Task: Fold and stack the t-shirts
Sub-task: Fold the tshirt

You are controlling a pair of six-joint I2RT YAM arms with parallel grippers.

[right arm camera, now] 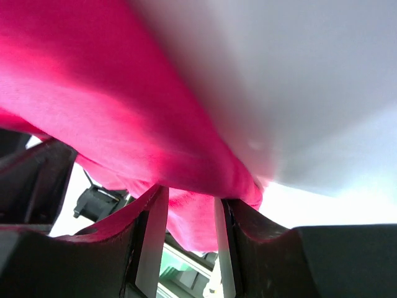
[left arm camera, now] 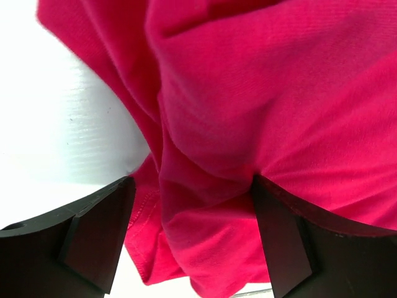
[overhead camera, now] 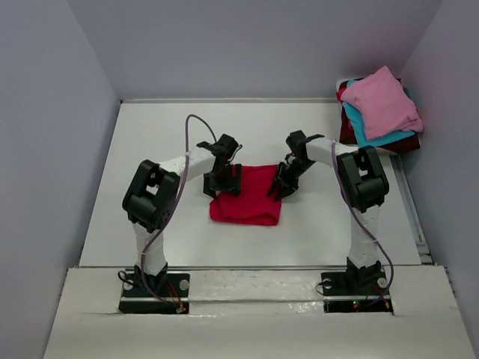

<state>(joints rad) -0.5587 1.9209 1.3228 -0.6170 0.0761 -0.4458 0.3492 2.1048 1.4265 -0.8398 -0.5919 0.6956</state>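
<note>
- The red t-shirt (overhead camera: pixel 247 200) lies bunched into a rough rectangle on the white worktop (overhead camera: pixel 150 149), with a gripper at the middle of its left and right sides.
- The left gripper (overhead camera: pixel 223 182) sits at the middle of the red t-shirt's left side with its fingers spread wide.
- From the left wrist camera, a thick fold of the red cloth bulges up between the two dark fingers. One finger touches the cloth and the other stands right at the hem, with bare worktop just beside it. The fingers straddle the fold loosely rather than clamping it.
- The right gripper (overhead camera: pixel 285 184) sits at the middle of the red t-shirt's right side, its fingers close together with only a narrow gap between them.
- From the right wrist camera, a strip of the red cloth is pinched in that gap. From there the cloth spreads out toward the upper left of the view, and this side is still down by the worktop.
- Well apart from the red t-shirt, beyond it and off to its right, is a pile. The pink t-shirt (overhead camera: pixel 382 101) is on top, the teal t-shirt (overhead camera: pixel 364 133) is under it, and the maroon t-shirt (overhead camera: pixel 346 133) is at the bottom.
</note>
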